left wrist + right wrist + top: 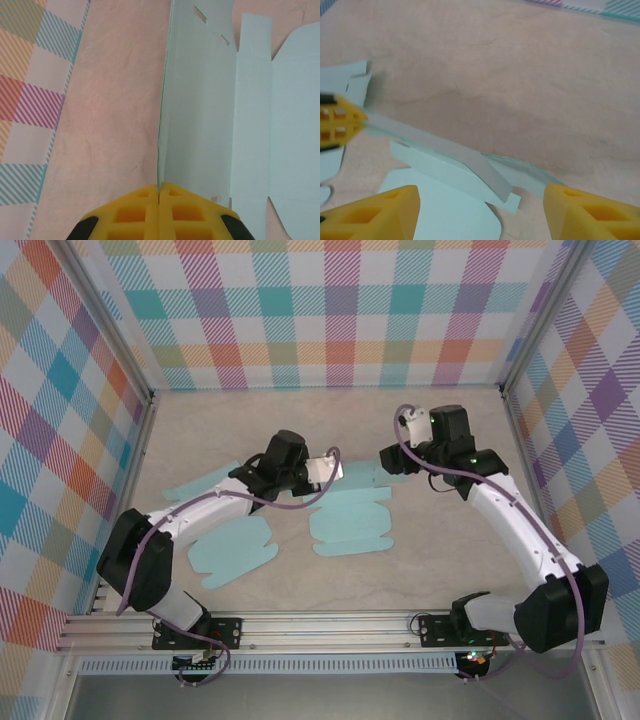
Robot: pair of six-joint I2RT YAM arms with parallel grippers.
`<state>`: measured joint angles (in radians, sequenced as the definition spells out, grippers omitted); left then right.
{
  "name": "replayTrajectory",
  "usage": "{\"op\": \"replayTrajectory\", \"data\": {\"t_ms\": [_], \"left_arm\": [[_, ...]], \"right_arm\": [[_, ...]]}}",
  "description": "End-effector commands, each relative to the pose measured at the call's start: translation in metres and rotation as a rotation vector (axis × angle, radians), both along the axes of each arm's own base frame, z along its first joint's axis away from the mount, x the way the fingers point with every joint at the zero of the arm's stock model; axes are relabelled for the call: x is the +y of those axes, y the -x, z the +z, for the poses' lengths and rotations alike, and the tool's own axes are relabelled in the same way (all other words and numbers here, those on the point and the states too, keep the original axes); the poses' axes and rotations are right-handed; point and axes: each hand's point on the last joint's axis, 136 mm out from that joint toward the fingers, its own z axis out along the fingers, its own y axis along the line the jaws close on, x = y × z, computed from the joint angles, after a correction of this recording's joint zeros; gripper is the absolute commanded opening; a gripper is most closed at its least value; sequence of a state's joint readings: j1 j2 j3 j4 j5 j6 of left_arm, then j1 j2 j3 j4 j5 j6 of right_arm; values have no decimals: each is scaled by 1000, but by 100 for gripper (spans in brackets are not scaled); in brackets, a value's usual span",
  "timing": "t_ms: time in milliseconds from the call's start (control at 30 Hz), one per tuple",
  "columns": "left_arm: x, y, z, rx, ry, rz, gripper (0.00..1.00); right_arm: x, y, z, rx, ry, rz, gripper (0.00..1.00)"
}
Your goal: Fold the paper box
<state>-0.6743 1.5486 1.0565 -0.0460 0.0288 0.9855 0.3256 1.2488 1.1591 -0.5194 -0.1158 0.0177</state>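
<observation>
One flap [197,115] up so far | my left gripper [159,197] pinches its raised edge | paper box [350,522] lies mostly flat mid table [300,420] | my right gripper [480,210] is spread wide, holding nothing, hovering by the flap | other walls and tabs look unfolded, so early days tbh

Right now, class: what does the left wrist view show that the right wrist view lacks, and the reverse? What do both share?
Left wrist view: the left hand seen from behind, shut on the edge of the flap, and two slots cut in that flap. Right wrist view: the right hand, open, with the lifted flap seen side-on as a raised strip. Both: the pale blue box sheet, the flap pinched by the left hand, and the table.
</observation>
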Motion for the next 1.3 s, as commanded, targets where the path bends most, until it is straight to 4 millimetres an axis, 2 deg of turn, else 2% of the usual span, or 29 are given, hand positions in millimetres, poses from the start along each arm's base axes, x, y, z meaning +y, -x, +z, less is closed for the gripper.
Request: {"op": "replayTrajectory", "data": {"t_ms": [0,100,233,433,533,700,800,1067,1267], "left_arm": [[-2,-15,30,-203,43,81,0],[-4,-13,18,-206,27,85,0],[-9,-14,6,-202,25,78,0],[-17,-17,-4,-266,2,81,0],[-21,-18,-9,-321,-21,86,0],[-25,-20,-22,-303,-52,76,0],[-28,-21,-25,-296,-57,71,0],[-33,-21,-29,-313,-74,60,0],[-35,-25,-31,-365,-93,76,0]], "right_arm": [[-20,4,-4,131,-140,-232,66],[-28,6,-22,209,-180,-295,66],[-19,3,-36,267,-251,-287,64],[3,-14,-44,331,-312,-229,67],[5,-24,-44,339,-310,-230,67],[4,-38,-47,338,-288,-254,67],[1,-45,-56,353,-262,-281,68],[15,-56,-82,437,-284,-253,70],[20,-56,-93,480,-292,-242,69]]}}
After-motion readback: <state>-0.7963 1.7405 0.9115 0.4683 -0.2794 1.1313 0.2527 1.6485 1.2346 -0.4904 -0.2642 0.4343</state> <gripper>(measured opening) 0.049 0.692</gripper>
